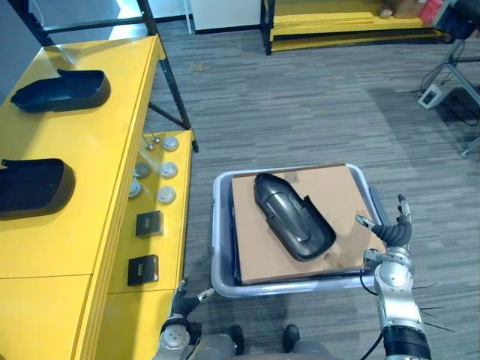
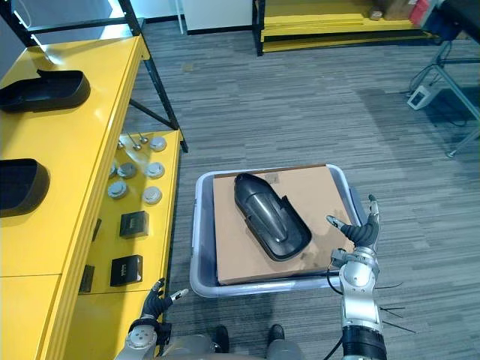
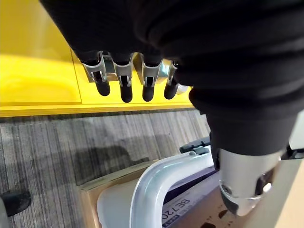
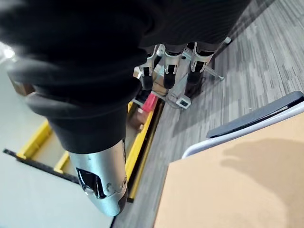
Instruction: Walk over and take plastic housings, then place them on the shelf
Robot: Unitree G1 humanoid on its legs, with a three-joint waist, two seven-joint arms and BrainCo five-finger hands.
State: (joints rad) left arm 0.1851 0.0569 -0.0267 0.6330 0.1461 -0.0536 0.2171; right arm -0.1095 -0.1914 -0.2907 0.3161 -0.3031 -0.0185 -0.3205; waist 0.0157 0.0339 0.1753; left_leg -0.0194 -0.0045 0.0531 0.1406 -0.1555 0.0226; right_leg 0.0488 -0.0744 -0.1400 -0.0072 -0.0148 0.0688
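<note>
A dark plastic housing [image 1: 293, 216] lies on a brown cardboard sheet [image 1: 330, 195] inside a pale grey bin [image 1: 222, 225] on the floor. Two more dark housings [image 1: 61, 91] [image 1: 33, 186] rest on the yellow shelf [image 1: 67, 240] at the left. My right hand [image 1: 391, 234] hovers open by the bin's right rim, fingers straight, holding nothing. My left hand [image 1: 185, 298] is low at the bin's near-left corner, open and empty; in the left wrist view its fingers [image 3: 126, 85] point at the yellow shelf above the bin's rim [image 3: 156, 185].
On the lower yellow shelf ledge sit several round silver discs [image 1: 166, 169] and four small black boxes [image 1: 148, 223] [image 1: 142, 269]. Black shelf legs [image 1: 174, 94] stand behind. Another yellow rack [image 1: 337, 22] lies far back, and a grey stand [image 1: 450, 75] is at the right.
</note>
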